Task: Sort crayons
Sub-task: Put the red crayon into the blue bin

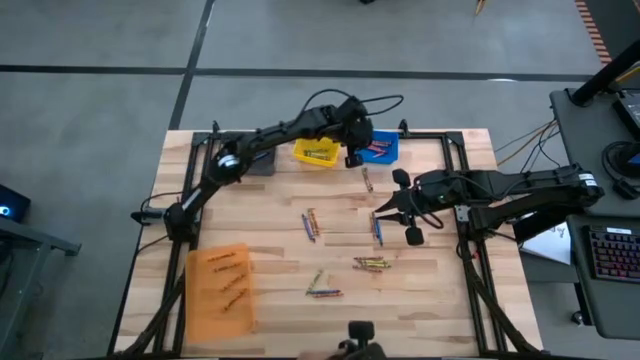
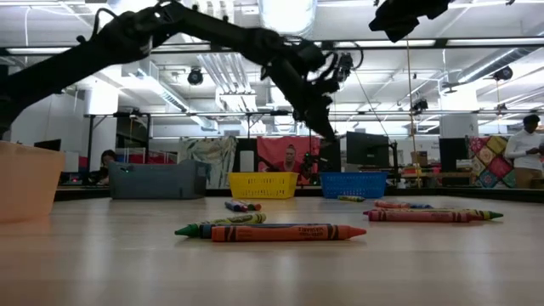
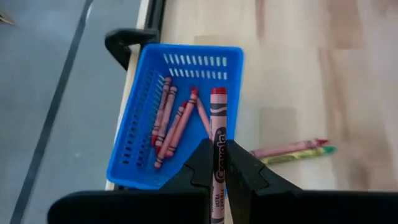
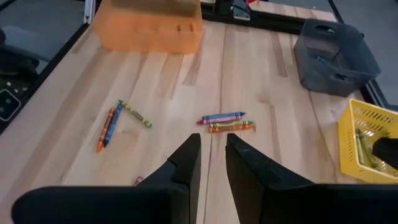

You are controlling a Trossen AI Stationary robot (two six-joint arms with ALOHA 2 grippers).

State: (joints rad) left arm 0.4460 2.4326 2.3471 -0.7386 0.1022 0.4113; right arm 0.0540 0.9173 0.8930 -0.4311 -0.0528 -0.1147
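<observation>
A red crayon [image 3: 217, 158] is pinched between the fingers of the left gripper [image 3: 214, 168], held above the near edge of the blue bin [image 3: 134, 155]. Inside that bin lie several red crayons [image 3: 171, 121], loosely side by side. Just outside the blue bin, on the wooden table [image 1: 270, 200], a pink and a green crayon [image 3: 292, 151] lie together.

The yellow bin [image 1: 316, 153] stands just beside the blue bin, with yellow-green sticks in it, and a dark grey bin [image 4: 336, 56] sits beyond the yellow one along the same table edge. The orange bin [image 1: 220, 290] lies well apart from the blue bin, at the opposite corner, and holds a few orange crayons.

Loose crayons [image 1: 311, 225] are scattered over the middle of the table, between the blue bin and the orange one: a pair of blue and orange, another cluster [image 1: 372, 263] of mixed colours, and a third group [image 1: 322, 288] closer to the front edge.

The right gripper [image 4: 211, 158] hovers over the table, away from the blue bin, its fingers a little apart with nothing between them. Black frame rails [image 1: 450, 150] run along the table edge by the blue bin.
</observation>
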